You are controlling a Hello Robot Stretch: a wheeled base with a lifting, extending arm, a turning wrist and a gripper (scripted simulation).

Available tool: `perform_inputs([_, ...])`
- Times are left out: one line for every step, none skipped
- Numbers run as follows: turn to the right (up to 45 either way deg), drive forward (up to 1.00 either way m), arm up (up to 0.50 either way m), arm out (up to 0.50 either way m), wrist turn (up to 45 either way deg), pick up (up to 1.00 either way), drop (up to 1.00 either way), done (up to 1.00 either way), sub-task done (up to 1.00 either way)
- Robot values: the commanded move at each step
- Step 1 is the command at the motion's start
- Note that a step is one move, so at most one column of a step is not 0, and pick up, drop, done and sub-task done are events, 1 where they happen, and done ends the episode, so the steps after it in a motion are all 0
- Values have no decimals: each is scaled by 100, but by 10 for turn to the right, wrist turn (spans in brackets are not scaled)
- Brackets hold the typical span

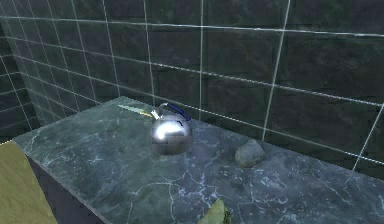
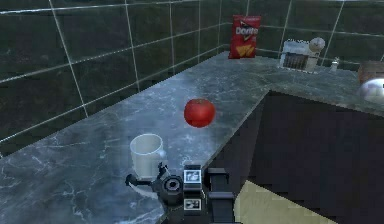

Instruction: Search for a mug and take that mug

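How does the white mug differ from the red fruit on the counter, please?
The mug is white, the fruit red. The mug is an open-topped cylinder; the fruit is a ball. The mug sits lower in the arm side view, the fruit farther up. Both rest on the dark marble counter.

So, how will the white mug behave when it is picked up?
The mug looks like smooth, rigid ceramic, so it is likely slippery and breakable if dropped. It stands upright on the counter, so it should not roll, though a sideways push might tip it.
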Motion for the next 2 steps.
perform_inputs([0, 0, 10, 0, 0, 0, 0, 0, 0])
perform_inputs([0, 0, 0, 0, 0, 0, 0, 100, 0])
